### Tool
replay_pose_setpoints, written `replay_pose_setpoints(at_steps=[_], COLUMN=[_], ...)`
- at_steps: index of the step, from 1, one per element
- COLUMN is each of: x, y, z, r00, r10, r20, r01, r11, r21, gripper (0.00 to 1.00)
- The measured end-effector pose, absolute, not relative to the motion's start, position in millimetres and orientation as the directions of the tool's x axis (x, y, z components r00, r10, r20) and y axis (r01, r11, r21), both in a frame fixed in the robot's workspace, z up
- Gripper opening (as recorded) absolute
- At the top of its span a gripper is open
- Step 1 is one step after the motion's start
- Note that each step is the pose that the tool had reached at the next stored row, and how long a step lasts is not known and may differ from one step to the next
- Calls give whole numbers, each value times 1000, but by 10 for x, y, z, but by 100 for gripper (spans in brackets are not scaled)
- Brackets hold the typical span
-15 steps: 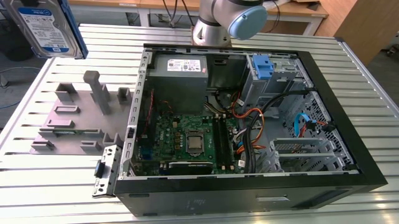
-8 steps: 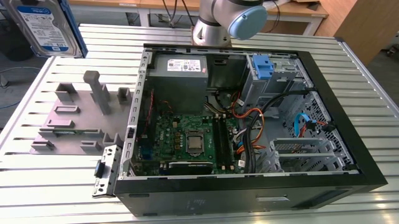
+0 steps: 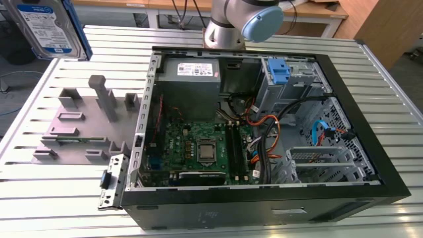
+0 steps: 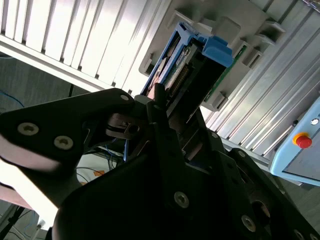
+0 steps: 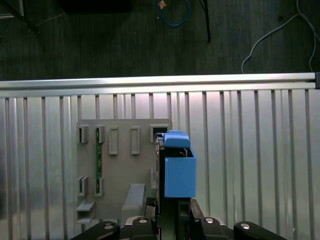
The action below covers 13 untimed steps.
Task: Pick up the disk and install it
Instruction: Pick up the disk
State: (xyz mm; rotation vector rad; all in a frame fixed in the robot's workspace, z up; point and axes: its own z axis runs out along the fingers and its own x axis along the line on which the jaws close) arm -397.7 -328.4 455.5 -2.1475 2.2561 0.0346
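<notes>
OK, nearest: an open computer case (image 3: 264, 203) lies on its side on the slatted metal table (image 3: 53, 198), motherboard (image 3: 198, 148) facing up. At the case's far end, a grey power supply box (image 3: 191, 74) sits beside the drive cage, which has an upright blue latch (image 3: 280, 72). To the exterior view's left of the case, a grey holder plate (image 3: 79, 124) with upright slots lies flat on the table. The disk (image 3: 49, 27) is up in the air at the exterior view's far left, well clear of the plate, label toward the camera. In the first wrist view the gripper (image 5: 172, 214) is clamped on the disk, and the blue carrier end points down over the plate. The arm (image 3: 241, 20) rises behind the case's far side
</notes>
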Motion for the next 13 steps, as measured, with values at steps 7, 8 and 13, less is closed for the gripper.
replay_pose_setpoints(at_steps=[7, 8, 13], x=[-3977, -3977, -3977], y=[-3284, -3284, -3284], z=[4579, 4581, 4597], r00=[-49, -49, -49], r10=[-998, -998, -998], r20=[-35, -35, -35], r01=[-999, -999, -999], r11=[49, 49, 49], r21=[-2, -2, -2], gripper=[35, 35, 35])
